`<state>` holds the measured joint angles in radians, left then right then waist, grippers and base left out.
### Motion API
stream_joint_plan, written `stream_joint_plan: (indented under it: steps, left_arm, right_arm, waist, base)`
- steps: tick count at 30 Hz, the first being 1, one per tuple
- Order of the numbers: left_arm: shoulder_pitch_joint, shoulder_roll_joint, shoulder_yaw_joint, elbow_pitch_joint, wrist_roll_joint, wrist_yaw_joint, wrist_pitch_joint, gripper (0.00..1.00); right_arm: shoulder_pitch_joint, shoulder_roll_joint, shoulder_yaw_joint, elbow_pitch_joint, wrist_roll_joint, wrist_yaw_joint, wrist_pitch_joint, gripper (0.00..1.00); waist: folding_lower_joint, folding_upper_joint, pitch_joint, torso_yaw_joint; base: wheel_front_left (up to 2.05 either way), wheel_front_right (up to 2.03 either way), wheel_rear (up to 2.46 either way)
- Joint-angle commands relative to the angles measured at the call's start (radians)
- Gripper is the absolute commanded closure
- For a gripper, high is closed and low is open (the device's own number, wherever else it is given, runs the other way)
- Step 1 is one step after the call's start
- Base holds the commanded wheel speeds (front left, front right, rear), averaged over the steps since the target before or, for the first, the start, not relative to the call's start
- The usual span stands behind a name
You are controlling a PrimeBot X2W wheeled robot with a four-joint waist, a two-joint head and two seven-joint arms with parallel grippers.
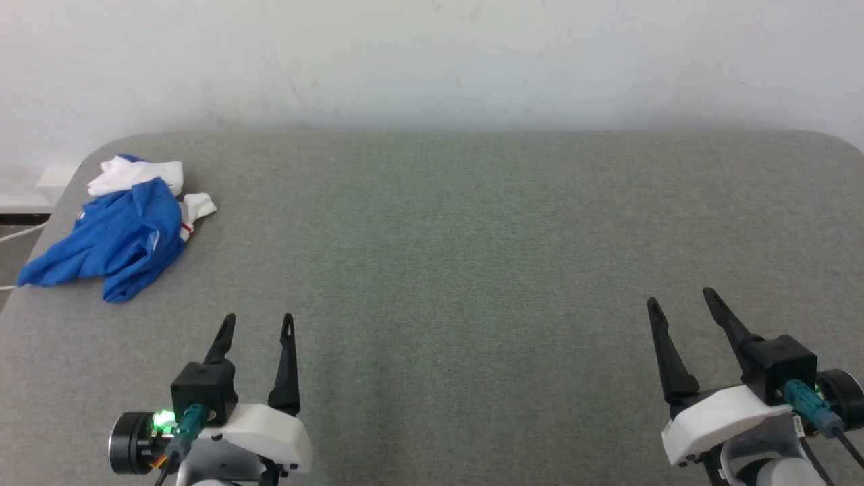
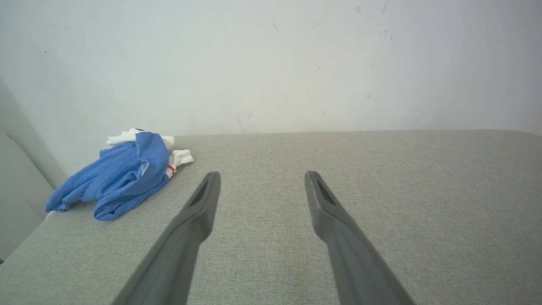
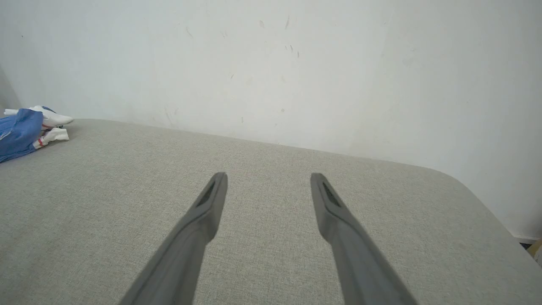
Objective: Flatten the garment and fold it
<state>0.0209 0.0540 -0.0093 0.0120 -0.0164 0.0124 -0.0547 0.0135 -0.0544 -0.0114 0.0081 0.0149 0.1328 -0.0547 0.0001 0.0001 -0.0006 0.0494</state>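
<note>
At the far left, the garment [image 1: 118, 236] lies bunched in a heap near the far left corner of the bench [image 1: 472, 236]. Its blue body is uppermost, a white sleeve [image 1: 142, 174] pokes out at the back, and a scrap of red-striped trim [image 1: 187, 229] shows on its right flank. Its lowest blue lobe reaches the bench's left edge and may just overhang it; the angle is too shallow to be sure. It looks like light, limp jersey. It will likely sag and trail from any pinch, slide easily over the grey fabric cover, and take no harm from a firm grip. The crumpling hides collar and hem, so the best first hold is probably the white sleeve or a thick blue fold. From there the cloth could be lifted and drawn toward the middle before the shoulders are sought.

Nearer, and a little right of the heap, the left hand [image 1: 258, 317] hovers over the bench with its two dark fingers spread wide. It holds nothing and is well apart from the cloth. Between the two hands lies a broad bare stretch of bench, ample room to spread the shirt flat and fold it. The right hand [image 1: 680, 297] sits at the lower right, fingers likewise parted and empty, far from the garment. A pale wall [image 1: 432, 61] runs close behind the bench's back edge and limits far reach. The right rear corner is rounded, with a drop beyond.
</note>
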Motion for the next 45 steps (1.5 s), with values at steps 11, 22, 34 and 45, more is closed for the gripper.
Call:
stream_joint_plan:
  steps: [11, 22, 34, 45]
  left_arm:
    - [0.016, -0.001, -0.004, -0.007, -0.014, 0.020, -0.031, 0.00]
    - [0.023, -0.002, -0.009, -0.009, -0.020, 0.031, -0.054, 0.00]
    - [0.033, -0.002, -0.025, -0.005, -0.032, 0.045, -0.079, 0.00]
    - [0.044, -0.002, -0.028, -0.005, -0.037, 0.055, -0.102, 0.00]
  right_arm:
    - [0.013, 0.001, -0.006, -0.015, 0.006, -0.001, -0.032, 0.00]
    - [0.023, 0.002, -0.007, -0.026, 0.004, -0.001, -0.054, 0.00]
    - [0.035, 0.002, -0.007, -0.024, -0.004, -0.001, -0.080, 0.00]
    - [0.042, 0.003, 0.000, -0.031, -0.010, -0.001, -0.103, 0.00]
  waist:
    - [-0.0001, -0.0001, 0.000, 0.074]
    - [-0.0001, -0.0001, -0.001, 0.146]
    - [-0.0001, -0.0001, -0.008, 0.221]
    - [-0.0001, -0.0001, -0.010, 0.291]
  base:
    - [0.00, 0.00, 0.00]
    - [0.00, 0.00, 0.00]
    - [0.00, 0.00, 0.00]
    - [0.00, 0.00, 0.00]
